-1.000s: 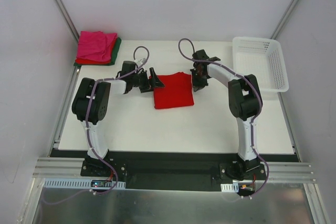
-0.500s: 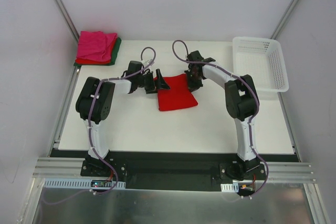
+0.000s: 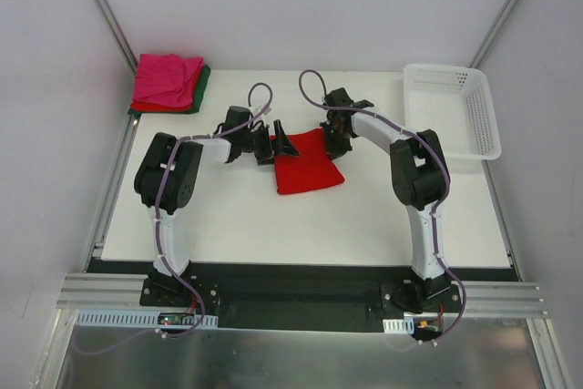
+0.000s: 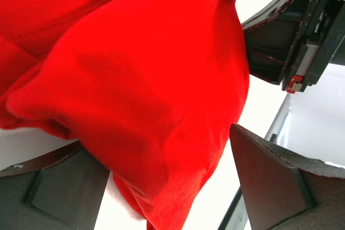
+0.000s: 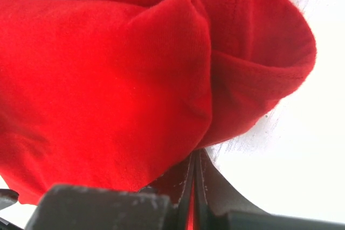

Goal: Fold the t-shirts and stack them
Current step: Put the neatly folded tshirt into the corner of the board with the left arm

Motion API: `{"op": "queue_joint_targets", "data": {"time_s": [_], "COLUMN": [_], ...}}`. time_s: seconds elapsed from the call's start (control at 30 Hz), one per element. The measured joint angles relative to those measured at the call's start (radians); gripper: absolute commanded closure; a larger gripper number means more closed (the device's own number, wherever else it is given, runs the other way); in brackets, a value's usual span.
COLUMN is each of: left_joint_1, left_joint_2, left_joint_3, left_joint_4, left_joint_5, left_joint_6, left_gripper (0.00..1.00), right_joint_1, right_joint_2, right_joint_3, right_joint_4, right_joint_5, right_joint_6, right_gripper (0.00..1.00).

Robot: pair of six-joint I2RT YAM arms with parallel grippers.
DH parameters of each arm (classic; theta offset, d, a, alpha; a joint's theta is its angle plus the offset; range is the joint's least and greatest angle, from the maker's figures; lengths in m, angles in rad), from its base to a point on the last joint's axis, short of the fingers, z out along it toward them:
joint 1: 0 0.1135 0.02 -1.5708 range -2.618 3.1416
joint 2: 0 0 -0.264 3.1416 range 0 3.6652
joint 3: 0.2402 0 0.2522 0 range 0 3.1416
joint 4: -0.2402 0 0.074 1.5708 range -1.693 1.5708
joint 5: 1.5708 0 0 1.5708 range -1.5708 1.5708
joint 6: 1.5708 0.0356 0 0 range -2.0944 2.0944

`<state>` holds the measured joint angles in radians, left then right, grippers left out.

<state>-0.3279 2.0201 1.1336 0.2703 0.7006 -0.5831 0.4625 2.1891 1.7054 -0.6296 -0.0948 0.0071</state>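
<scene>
A folded bright red t-shirt [image 3: 308,166] lies mid-table, turned a little askew. My left gripper [image 3: 278,145] stands open at its far left corner; in the left wrist view the red cloth [image 4: 140,79] bulges between the wide-apart fingers [image 4: 269,179]. My right gripper [image 3: 335,140] is shut on the shirt's far right corner. The right wrist view shows a sliver of red pinched between the pressed-together jaws, with the cloth [image 5: 108,79] bunched above them. A stack of folded t-shirts [image 3: 167,82], magenta on top with red and dark green under it, sits at the table's far left corner.
A white lattice basket [image 3: 453,108] stands at the far right of the table. The right gripper's black body [image 4: 302,36] shows in the left wrist view, close across the shirt. White walls close in the table on three sides.
The left gripper has moved right onto the shirt's corner and the right gripper has shifted left. The shirt has turned and slid slightly toward the near right.
</scene>
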Motion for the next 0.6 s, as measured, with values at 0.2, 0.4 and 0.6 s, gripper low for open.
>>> {"op": "queue_joint_targets", "data": {"time_s": [0.2,0.4,0.6], "left_joint_1": [0.002,0.029,0.07], "left_joint_2": [-0.003,-0.048,-0.116], "left_joint_3": [-0.07,-0.203,-0.288], "left_joint_4": [0.109,0.227,0.225], "left_joint_5": [0.039,0.085,0.075], "left_joint_6": [-0.07,-0.143,-0.17], "left_gripper": [0.12,0.11,0.07], "right_joint_1": [0.0,0.001,0.01], "right_joint_2": [0.0,0.0,0.0], "right_joint_3": [0.0,0.0,0.0], "right_joint_4": [-0.004,-0.008,-0.012], "right_joint_5": [-0.008,-0.023,-0.04], "right_joint_6": [0.0,0.0,0.003], "right_gripper": [0.99,0.99,0.99]}}
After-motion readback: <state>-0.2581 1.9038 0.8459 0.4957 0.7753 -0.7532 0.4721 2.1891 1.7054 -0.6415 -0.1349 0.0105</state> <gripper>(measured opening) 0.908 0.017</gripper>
